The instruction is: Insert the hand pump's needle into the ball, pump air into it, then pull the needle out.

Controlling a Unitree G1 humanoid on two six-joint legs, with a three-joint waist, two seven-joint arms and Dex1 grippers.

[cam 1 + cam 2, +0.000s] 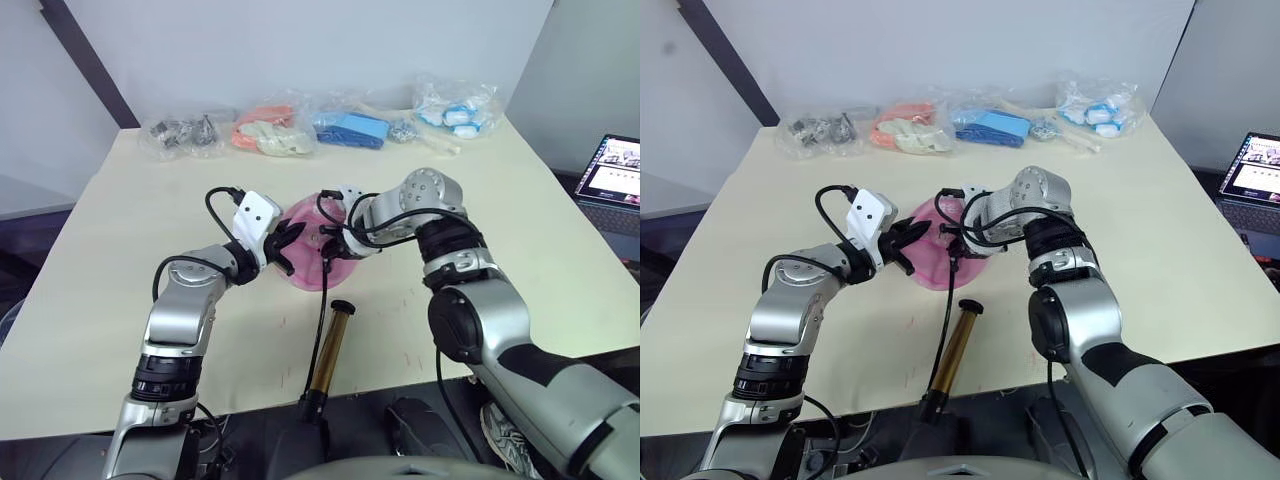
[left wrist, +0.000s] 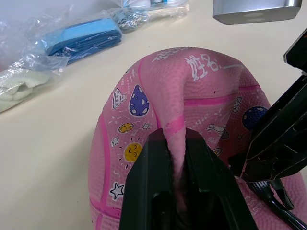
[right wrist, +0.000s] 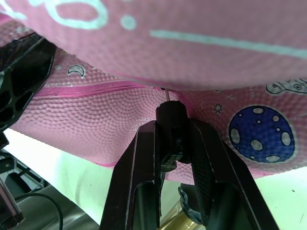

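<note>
Stretching wide before me is the pale cream tabletop (image 1: 120, 250), with a row of clear plastic bags (image 1: 270, 128) of small goods along its far edge and an open laptop (image 1: 612, 172) off beyond its right side. Near the middle of it lies the soft, part-flat pink rubber ball (image 2: 192, 96) with cartoon prints and deep pink seam lines, sagging between my two arms. My left pincer (image 1: 283, 243) is clenched on a raised fold of the ball's pink skin, the fold squeezed between both black fingers (image 2: 153, 191) in the left wrist view. My right pincer (image 1: 333, 237) meets the ball from the other side, and it grasps the black fitting (image 3: 171, 120) at the end of the thin black hose (image 1: 322, 300); the two pincers sit just beside one another over the ball. From the tabletop's near edge, the slim bronze-gold hand pump (image 1: 330, 355) with black end caps lies with its handle end hanging past the edge towards me, and its hose runs up from there to my right pincer. Smallest is the thin silver needle (image 3: 166, 94), a short bare length showing above the fitting, its tip touching the ball's skin at a crease beside a pink seam; whether it goes in I cannot tell.
</note>
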